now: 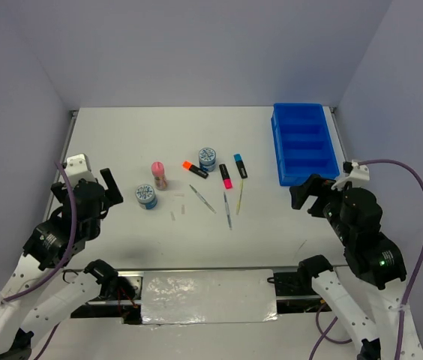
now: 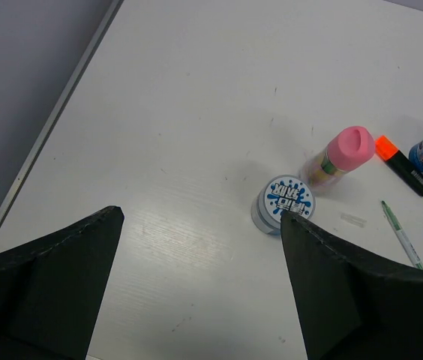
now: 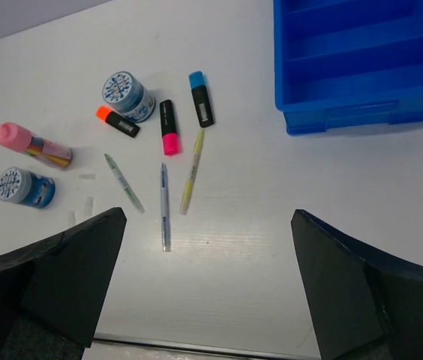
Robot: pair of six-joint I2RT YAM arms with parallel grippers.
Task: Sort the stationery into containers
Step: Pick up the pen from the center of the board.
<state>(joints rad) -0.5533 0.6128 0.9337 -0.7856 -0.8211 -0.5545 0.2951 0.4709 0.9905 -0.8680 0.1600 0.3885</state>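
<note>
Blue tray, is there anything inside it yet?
Nothing shows inside the blue tray: all its compartments look bare from overhead. The right wrist view cuts off its far end, and its near wall hides some floor.

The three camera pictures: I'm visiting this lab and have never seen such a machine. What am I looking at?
Two robot arms are bolted at the near edge of a white table. The wide picture looks down from above and behind them. The other two come from a camera on each wrist, and the dark wedges there are that tool's own fingers. The left tool and right tool are both open and hold nothing. On the table lie two round tubs, a pink bottle, three highlighters and three thin pens. The blue tray at the far right is empty.
</note>
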